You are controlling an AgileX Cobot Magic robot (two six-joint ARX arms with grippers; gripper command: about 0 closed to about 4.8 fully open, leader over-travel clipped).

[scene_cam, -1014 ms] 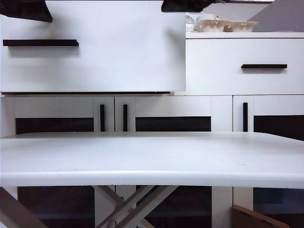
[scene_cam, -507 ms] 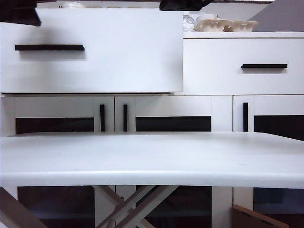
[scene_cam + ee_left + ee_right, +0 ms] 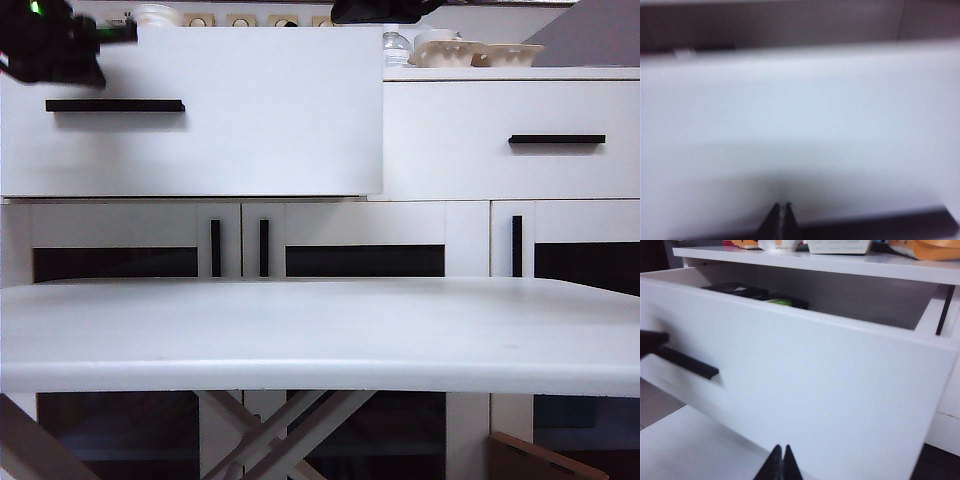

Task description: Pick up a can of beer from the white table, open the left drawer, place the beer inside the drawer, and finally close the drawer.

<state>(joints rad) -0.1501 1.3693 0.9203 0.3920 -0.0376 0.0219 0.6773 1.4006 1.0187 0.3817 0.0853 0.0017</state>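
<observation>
Jaws shut and empty on both grippers, left gripper (image 3: 781, 220) against left drawer (image 3: 200, 110) front at ten o'clock, right gripper (image 3: 779, 464) before it; beer can unseen, presumably inside; off-centre push risks skewing, jamming drawer over bare desk (image 3: 320, 330).

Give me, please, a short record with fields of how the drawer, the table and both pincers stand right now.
left drawer: pulled out, open
right drawer: shut
white table: no can in view
can of beer: not visible
left pincer: shut, holding nothing, at the left drawer's front near its black handle
right pincer: shut, holding nothing, before the drawer front
</observation>
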